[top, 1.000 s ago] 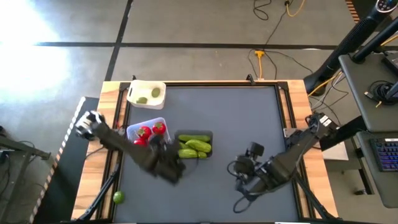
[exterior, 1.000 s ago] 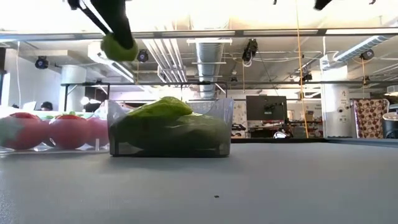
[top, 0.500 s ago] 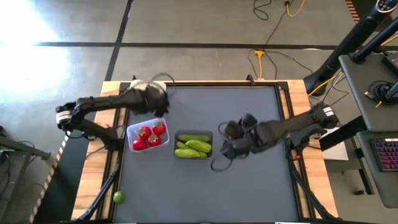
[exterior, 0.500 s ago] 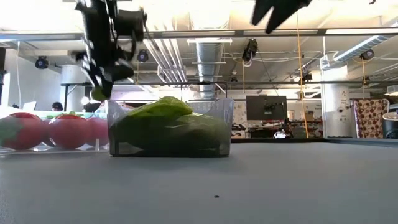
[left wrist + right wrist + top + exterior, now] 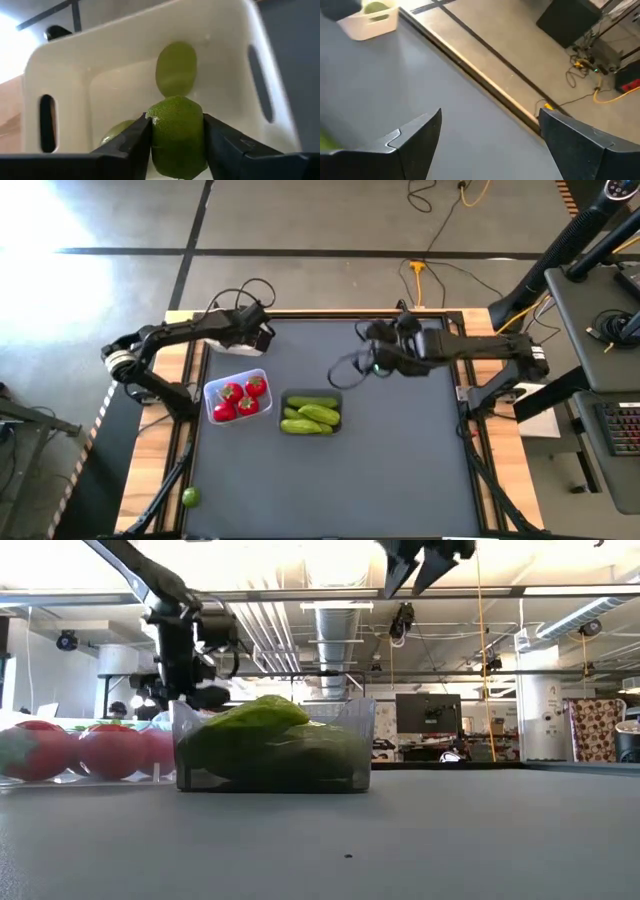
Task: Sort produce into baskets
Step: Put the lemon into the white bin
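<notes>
Starting at the far left, there's a stray lime [image 5: 190, 498] sitting on the mat down at the near-left corner of the table [image 5: 400, 460], well apart from everything else. The left gripper [image 5: 176, 137] is up at the far-left corner, hanging right over the white tub [image 5: 235, 45], and its fingers [image 5: 227, 145] are clamped on a held lime [image 5: 177, 135]. Inside the tub you can spot two more limes, one at the back [image 5: 176, 67] and one mostly hidden low down [image 5: 117, 131]. Just nearer than that is the clear tub [image 5: 237, 396] with four red fruits [image 5: 240, 398] in it, and touching or just beside it on the right is the smoky tub [image 5: 312, 413] packed with cucumbers [image 5: 312, 414]; from the low view one cucumber [image 5: 255, 716] pokes up above the rim. Further right, the right gripper [image 5: 490, 137] hovers over the far middle of the mat, fingers spread wide with nothing between them, well apart from all three tubs.
</notes>
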Available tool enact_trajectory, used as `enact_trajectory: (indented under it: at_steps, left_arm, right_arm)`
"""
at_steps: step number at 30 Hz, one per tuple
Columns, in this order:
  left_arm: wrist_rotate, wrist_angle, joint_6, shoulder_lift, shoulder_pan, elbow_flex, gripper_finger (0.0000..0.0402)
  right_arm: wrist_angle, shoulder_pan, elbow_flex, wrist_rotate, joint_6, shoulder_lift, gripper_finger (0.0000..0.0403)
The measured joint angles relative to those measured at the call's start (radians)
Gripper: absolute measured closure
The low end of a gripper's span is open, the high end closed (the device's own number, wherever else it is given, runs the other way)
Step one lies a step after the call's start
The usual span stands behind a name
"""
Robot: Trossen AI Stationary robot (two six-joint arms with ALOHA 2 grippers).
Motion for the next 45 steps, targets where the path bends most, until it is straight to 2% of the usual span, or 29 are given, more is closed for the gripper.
enact_trajectory:
  at_steps: [4, 10, 14, 17, 19, 22, 25, 28, 34, 38, 41, 45]
  left_arm:
    - [0.047, 0.006, -0.001, 0.046, 0.007, -0.005, 0.0220]
    - [0.064, -0.021, -0.055, 0.046, 0.007, -0.004, 0.0146]
    - [0.124, -0.167, -0.065, 0.003, -0.011, 0.046, 0.0113]
    - [0.202, -0.260, -0.086, -0.061, -0.074, 0.087, 0.0103]
    - [0.237, -0.293, -0.090, -0.117, -0.153, 0.110, 0.0103]
    - [0.247, -0.323, -0.080, -0.210, -0.317, 0.141, 0.0106]
    - [0.247, -0.313, -0.084, -0.293, -0.515, 0.151, 0.0111]
    - [0.250, -0.301, -0.138, -0.344, -0.730, 0.146, 0.0113]
    - [0.252, -0.302, -0.290, -0.325, -1.126, 0.141, 0.0114]
    - [0.271, -0.293, -0.457, -0.276, -1.306, 0.143, 0.0114]
    - [0.391, -0.286, -0.567, -0.228, -1.385, 0.143, 0.0114]
    - [0.671, -0.272, -0.644, -0.164, -1.408, 0.144, 0.0115]
  right_arm:
    - [0.069, -0.089, 0.000, -0.008, -0.124, 0.015, 0.0078]
    - [0.074, -0.200, 0.000, -0.068, -0.146, 0.006, 0.0060]
    - [0.071, -0.220, 0.000, -0.121, -0.195, 0.008, 0.0049]
    - [0.090, -0.218, -0.015, -0.123, -0.211, 0.008, 0.0050]
    - [0.103, -0.219, -0.026, -0.136, -0.209, 0.008, 0.0050]
    - [0.114, -0.224, -0.031, -0.232, -0.188, 0.009, 0.0050]
    - [0.133, -0.228, -0.033, -0.298, -0.150, 0.013, 0.0050]
    - [0.129, -0.210, -0.039, -0.304, -0.110, 0.015, 0.0051]
    - [0.139, -0.153, -0.048, -0.307, -0.092, 0.015, 0.0051]
    - [0.189, -0.135, -0.053, -0.306, -0.092, 0.015, 0.0051]
    - [0.223, -0.133, -0.053, -0.314, -0.093, 0.015, 0.0051]
    - [0.248, -0.133, -0.053, -0.316, -0.094, 0.015, 0.0051]
